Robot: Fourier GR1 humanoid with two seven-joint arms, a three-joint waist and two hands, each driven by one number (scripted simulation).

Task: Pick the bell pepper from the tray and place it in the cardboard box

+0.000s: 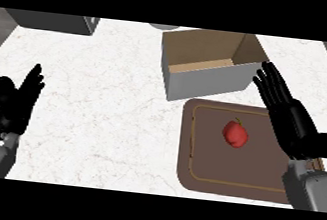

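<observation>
A red bell pepper (235, 133) with a small green stem lies on the brown tray (212, 167) at the lower right. Just behind the tray stands the cardboard box (199, 80), open at the top, with nothing visible inside. My right hand (291, 123) hovers over the tray's right side, just right of the pepper, fingers straight and pointing away from me, holding nothing. My left hand (15, 104) rests open at the left edge of the counter, fingers up, far from the tray.
A grey container (53, 21) sits at the counter's back left corner. A pale round object (162, 26) is partly cut off at the back edge behind the box. White marble counter (100, 100) spreads between my left hand and the tray.
</observation>
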